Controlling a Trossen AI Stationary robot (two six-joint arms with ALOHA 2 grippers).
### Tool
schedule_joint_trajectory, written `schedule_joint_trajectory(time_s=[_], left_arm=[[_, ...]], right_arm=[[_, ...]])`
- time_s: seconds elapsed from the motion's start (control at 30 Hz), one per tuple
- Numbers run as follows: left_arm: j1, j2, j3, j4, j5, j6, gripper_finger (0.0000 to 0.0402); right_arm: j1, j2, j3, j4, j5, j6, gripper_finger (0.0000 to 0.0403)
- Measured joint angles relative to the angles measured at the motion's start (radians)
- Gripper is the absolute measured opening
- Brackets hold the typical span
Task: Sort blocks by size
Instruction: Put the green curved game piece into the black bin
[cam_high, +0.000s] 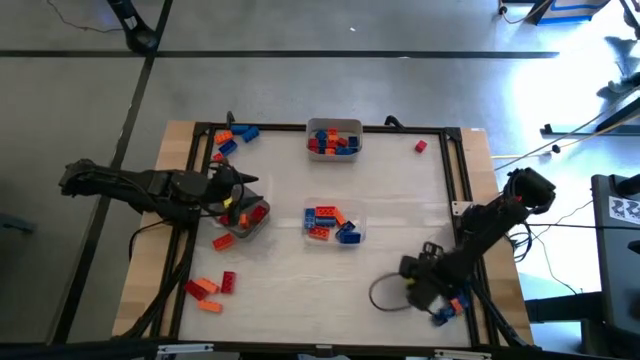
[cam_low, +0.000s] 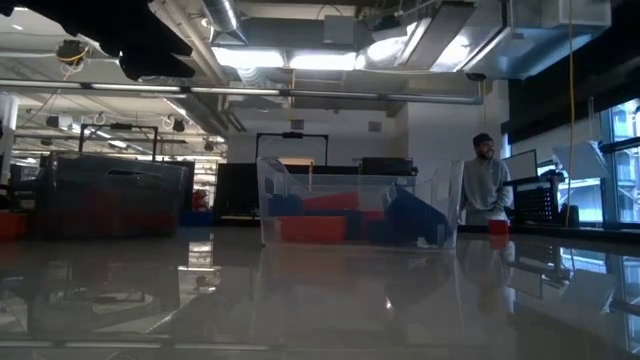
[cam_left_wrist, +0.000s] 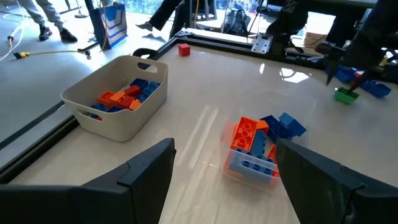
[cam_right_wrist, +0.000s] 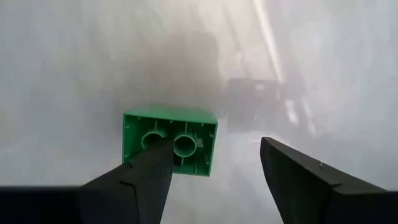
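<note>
My right gripper (cam_high: 415, 280) is open low over the table's near right part. A green brick (cam_right_wrist: 169, 140) lies upside down there with its hollow underside toward the wrist camera. It sits at one finger, and the other finger stands well apart from it. The brick also shows in the left wrist view (cam_left_wrist: 345, 95). My left gripper (cam_high: 238, 195) is open and empty, above a clear tray (cam_high: 250, 220) of red bricks at the left. A clear tray (cam_high: 335, 222) in the middle and a white tray (cam_high: 333, 138) at the far edge hold red, orange and blue bricks. My right gripper has the tip of one finger (cam_right_wrist: 155, 155) in front of the green brick's open underside (cam_right_wrist: 180, 144). I cannot tell whether the finger touches it. The other finger stands clear of the brick. The brick rests on the table.
Loose bricks lie at the far left (cam_high: 232, 138), the near left (cam_high: 210, 287) and beside the right arm (cam_high: 450, 308). A single red brick (cam_high: 420, 146) lies at the far right. A black frame (cam_high: 455, 170) borders the work surface. A person (cam_low: 485, 180) stands beyond the table.
</note>
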Motion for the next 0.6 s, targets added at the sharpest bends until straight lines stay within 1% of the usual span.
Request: schedule_joint_trajectory(time_s=[0.13,0.33,0.47,0.6], left_arm=[[0.000,0.016,0.000,0.008,0.000,-0.004,0.0265],[0.000,0.025,0.000,0.033,0.000,-0.019,0.0265],[0.000,0.025,0.000,0.056,0.000,-0.019,0.0265],[0.000,0.025,0.000,0.060,0.000,-0.020,0.0265]], right_arm=[[-0.123,0.001,-0.001,-0.003,0.065,-0.081,0.0239],[-0.296,-0.005,0.014,-0.019,0.070,-0.275,0.0239],[-0.362,-0.029,0.076,-0.092,0.072,-0.430,0.0239],[-0.379,-0.058,0.123,-0.142,0.062,-0.542,0.0239]])
